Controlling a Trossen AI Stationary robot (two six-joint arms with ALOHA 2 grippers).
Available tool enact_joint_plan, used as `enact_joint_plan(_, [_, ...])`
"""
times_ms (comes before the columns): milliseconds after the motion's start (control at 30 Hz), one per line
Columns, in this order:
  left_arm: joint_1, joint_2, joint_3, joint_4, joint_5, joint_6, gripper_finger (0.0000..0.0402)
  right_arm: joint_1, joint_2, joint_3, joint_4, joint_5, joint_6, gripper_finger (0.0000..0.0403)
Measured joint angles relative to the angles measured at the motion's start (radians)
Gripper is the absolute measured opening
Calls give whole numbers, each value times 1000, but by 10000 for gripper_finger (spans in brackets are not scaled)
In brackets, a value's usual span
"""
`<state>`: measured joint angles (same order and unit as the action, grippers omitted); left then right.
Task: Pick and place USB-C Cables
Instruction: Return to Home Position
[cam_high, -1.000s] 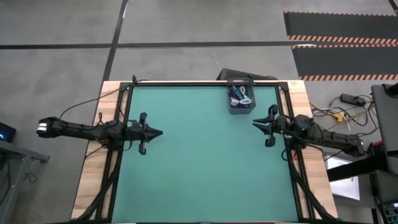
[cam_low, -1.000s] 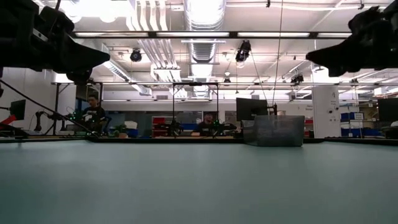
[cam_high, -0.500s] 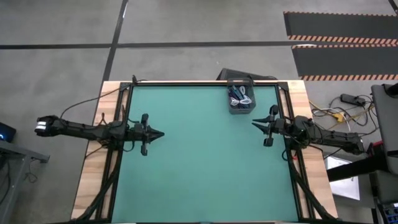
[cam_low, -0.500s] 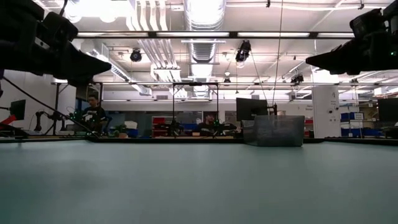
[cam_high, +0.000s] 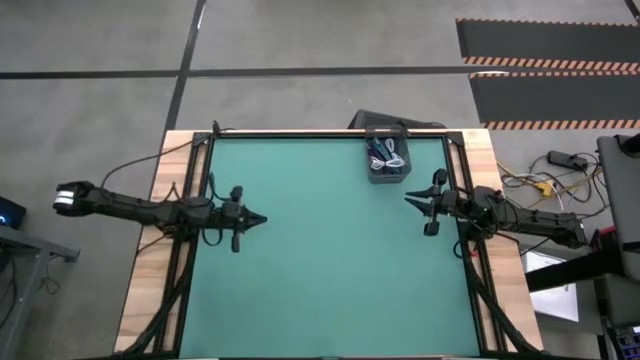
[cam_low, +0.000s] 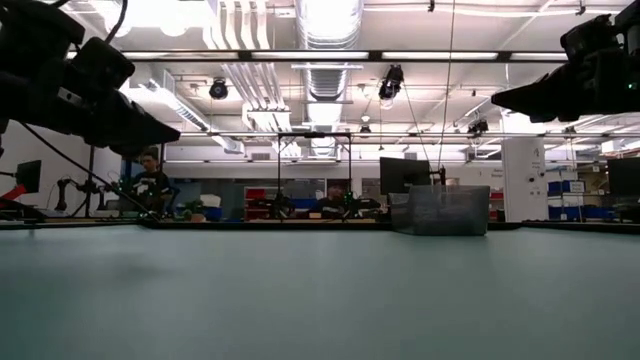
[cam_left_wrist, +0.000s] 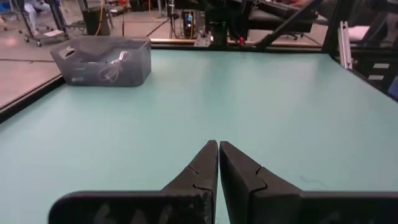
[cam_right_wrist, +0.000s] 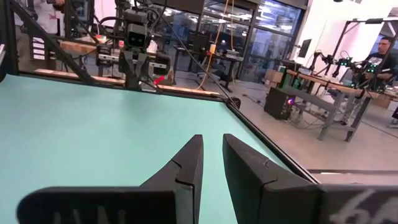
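Observation:
The USB-C cables (cam_high: 385, 154) lie bundled together inside a small grey bin (cam_high: 372, 171) near the table's far edge, right of centre; white, blue and dark strands show. In the left wrist view a pale coil (cam_left_wrist: 113, 70) shows through the bin's wall (cam_left_wrist: 134, 62). My left gripper (cam_high: 262, 218) hovers shut above the table's left half, pointing right, with its fingertips closed together (cam_left_wrist: 218, 144). My right gripper (cam_high: 408, 199) hovers near the right edge, just nearer than the bin, pointing left and slightly open (cam_right_wrist: 212, 138). Both hang well above the mat in the low view.
The teal mat (cam_high: 320, 280) spreads between the two arms, with a wooden border and black frame rails (cam_high: 192, 200) along the left and right sides. Beyond the far edge the low view shows a workshop with people seated at benches (cam_low: 150, 180).
My left gripper has moved a little toward the table's near edge and rightward, and its nose has tipped downward in the low view. The bin and cables have stayed put.

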<state>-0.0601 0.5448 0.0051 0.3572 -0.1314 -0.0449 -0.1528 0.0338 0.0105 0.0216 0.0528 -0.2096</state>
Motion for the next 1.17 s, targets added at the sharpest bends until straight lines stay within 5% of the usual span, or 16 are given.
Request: enact_joint_plan(1167, [0, 319, -1, 0, 0, 0, 1, 0, 0, 0, -1, 1, -1, 52])
